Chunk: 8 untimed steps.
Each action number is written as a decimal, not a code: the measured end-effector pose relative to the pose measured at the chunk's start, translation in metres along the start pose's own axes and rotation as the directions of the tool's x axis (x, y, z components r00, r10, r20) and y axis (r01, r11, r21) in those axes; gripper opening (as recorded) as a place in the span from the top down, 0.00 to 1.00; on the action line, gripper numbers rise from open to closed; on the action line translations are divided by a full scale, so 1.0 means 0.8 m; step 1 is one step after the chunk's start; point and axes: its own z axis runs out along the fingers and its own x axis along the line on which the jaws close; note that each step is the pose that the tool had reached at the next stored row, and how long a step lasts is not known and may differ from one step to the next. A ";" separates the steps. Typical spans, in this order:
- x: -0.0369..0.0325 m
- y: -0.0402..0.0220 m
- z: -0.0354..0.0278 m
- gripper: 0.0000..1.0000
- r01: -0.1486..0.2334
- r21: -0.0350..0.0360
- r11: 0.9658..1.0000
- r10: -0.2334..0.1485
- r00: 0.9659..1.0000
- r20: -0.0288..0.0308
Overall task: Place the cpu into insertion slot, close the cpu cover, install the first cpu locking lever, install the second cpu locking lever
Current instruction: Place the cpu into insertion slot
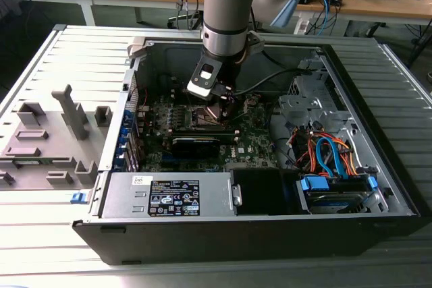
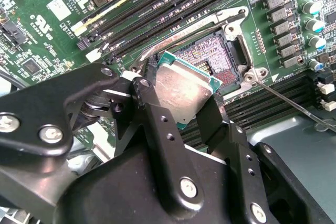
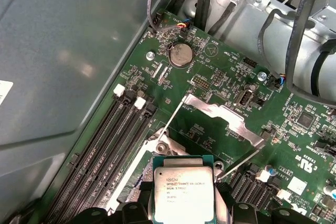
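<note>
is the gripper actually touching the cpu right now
Touching. In the second wrist view the gripper clamps the cpu between its fingers, which sit against two opposite edges with no gap.

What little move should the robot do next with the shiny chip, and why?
Probably ease the cpu across and down onto the insertion slot: the fingers hold it unseated, only partly over the slot's bare pins.

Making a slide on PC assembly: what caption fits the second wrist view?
Gripper holding the cpu over the exposed insertion slot on the green circuit board, not yet seated.
</note>
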 end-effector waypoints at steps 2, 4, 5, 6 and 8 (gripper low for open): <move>0.0000 0.0000 0.0000 0.45 -0.001 0.000 1.000 0.001 1.000 0.000; 0.0000 0.0000 0.0000 0.45 -0.003 0.000 1.000 0.003 1.000 0.000; 0.0000 0.0000 0.0000 0.45 -0.003 0.000 1.000 0.003 1.000 0.000; 0.0000 0.0000 0.0001 0.45 -0.004 0.000 1.000 0.004 1.000 0.000; 0.0000 0.0000 0.0000 0.45 -0.006 0.000 1.000 0.006 1.000 0.000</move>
